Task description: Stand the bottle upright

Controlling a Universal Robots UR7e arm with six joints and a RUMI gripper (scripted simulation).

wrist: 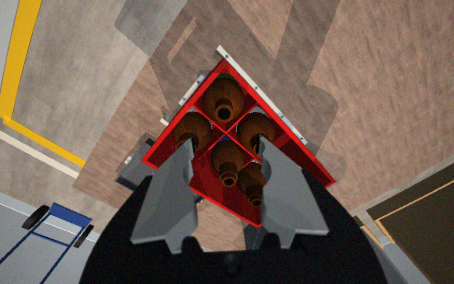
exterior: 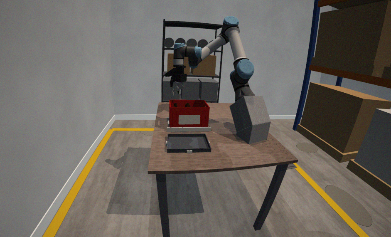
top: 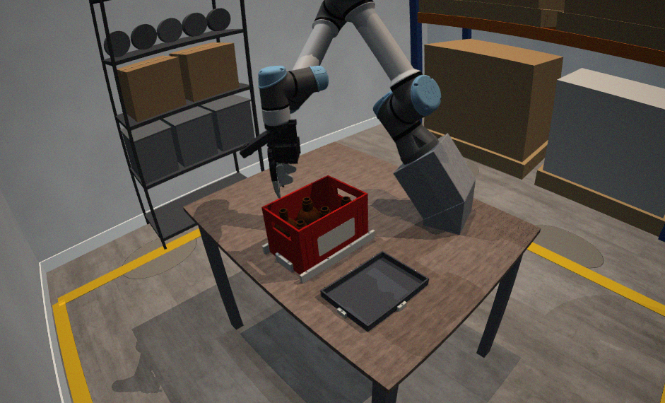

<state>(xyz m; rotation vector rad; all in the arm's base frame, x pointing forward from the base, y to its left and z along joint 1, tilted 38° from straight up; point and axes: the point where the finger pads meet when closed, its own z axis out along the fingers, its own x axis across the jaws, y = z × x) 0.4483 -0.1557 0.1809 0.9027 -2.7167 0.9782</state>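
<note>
A red crate (top: 316, 221) stands on the wooden table and holds several brown bottles (top: 306, 210). In the wrist view the crate (wrist: 235, 145) lies below the fingers and the bottle openings (wrist: 223, 113) show in their cells. My gripper (top: 276, 187) hangs above the crate's far left corner, well clear of the bottle tops, with its fingers partly open and nothing between them (wrist: 225, 150). It also shows in the exterior view (exterior: 177, 89) above the crate (exterior: 188, 115). The dark tray (top: 374, 288) lies empty on the table in front of the crate.
The crate sits against grey stop rails (top: 336, 256). The arm's grey base block (top: 437, 184) stands at the table's far right. A metal shelf rack (top: 174, 100) with boxes stands behind the table.
</note>
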